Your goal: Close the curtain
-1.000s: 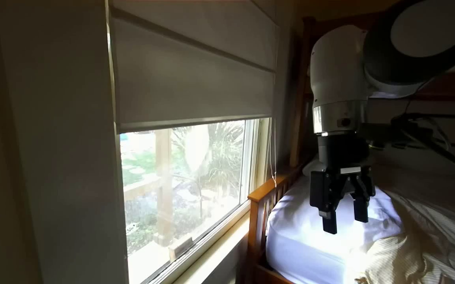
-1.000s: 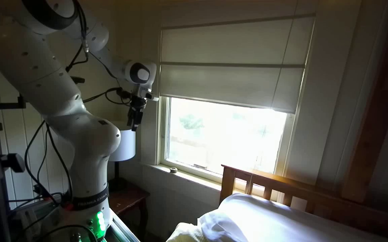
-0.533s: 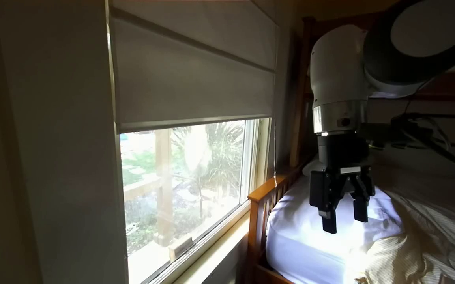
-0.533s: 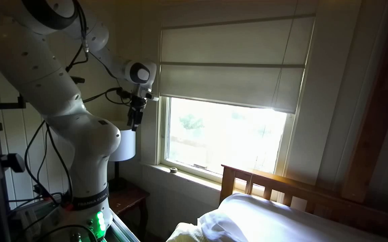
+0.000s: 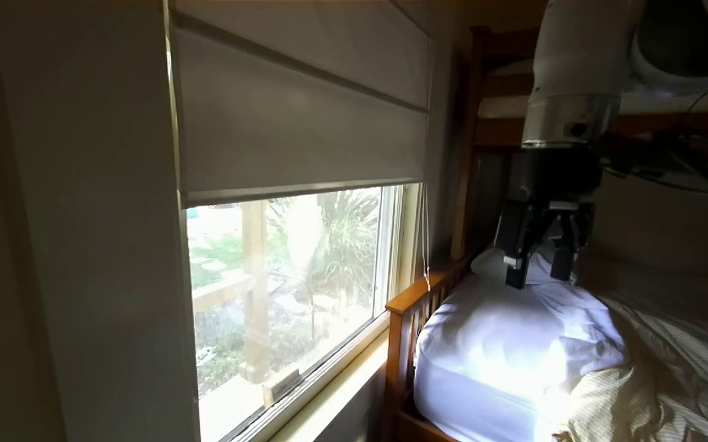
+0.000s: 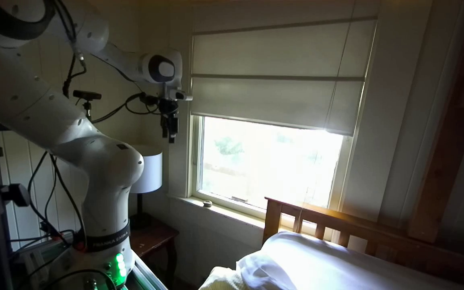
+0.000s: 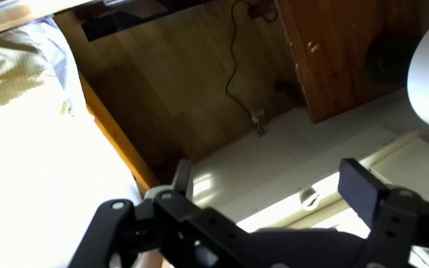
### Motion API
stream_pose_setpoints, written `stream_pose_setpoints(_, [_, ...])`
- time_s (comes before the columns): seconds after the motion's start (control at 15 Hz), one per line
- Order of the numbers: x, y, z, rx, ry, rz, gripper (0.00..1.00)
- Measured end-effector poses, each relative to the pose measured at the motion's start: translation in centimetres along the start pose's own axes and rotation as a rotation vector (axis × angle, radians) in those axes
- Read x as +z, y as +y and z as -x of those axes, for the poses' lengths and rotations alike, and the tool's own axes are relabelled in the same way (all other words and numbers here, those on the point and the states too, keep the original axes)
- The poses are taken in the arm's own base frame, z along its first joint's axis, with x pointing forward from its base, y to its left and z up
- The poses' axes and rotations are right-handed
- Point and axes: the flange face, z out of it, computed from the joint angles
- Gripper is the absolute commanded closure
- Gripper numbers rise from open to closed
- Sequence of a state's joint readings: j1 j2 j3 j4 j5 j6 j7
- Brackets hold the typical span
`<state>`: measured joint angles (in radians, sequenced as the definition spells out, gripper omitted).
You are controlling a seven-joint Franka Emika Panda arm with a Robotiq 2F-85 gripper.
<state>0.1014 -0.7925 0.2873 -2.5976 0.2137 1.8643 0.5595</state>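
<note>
The nearest item is a white robot arm (image 6: 111,163) with black joint covers; green lights (image 6: 120,268) show at its foot. It carries a black two-finger gripper (image 5: 539,276), pointing down, fingers spread apart. Beyond, a lamp (image 6: 150,171) with a white cylindrical shade stands on a reddish-brown wooden desk (image 6: 155,238); the arm hides part of the shade. Standing in the way: white bedding (image 6: 324,262), a crumpled cream blanket (image 5: 618,393) and an orange-brown slatted wooden bed end (image 6: 354,226), which overlaps the lower corner of the bright, pale-framed window (image 6: 256,169) in an exterior view. A small round object (image 6: 207,204), kind not determinable, rests on the pale sill (image 5: 341,393). The wide off-white fabric curtain (image 6: 272,96), flat panels with thin cross battens, covers the window's upper part; the glass below is exposed. The gripper is apart from it. A thin pale cord (image 5: 427,276) hangs near one side, down to the bed end. Farthest, outdoors: green plants (image 5: 354,245) and a timber post (image 5: 255,276).
</note>
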Motion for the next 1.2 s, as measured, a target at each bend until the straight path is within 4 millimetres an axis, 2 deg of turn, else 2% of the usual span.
stream_pose_setpoints(0.2, [-3.7,3.6,-0.1,0.115,0.098,-0.029,0.0])
stream_pose_setpoints(0.33, [-5.0,5.4,-0.2,0.168,0.123,-0.053,0.0])
stream_pose_setpoints(0.6, [-5.2,5.6,-0.2,0.177,0.136,-0.059,0.0])
stream_pose_setpoints(0.8, [-6.6,5.8,-1.1,0.185,0.226,-0.12,0.0])
stream_pose_setpoints(1.0, [-9.0,8.1,-2.3,0.136,0.269,-0.179,0.0])
stream_pose_setpoints(1.2, [-11.1,11.5,-3.2,0.024,0.226,-0.194,0.0])
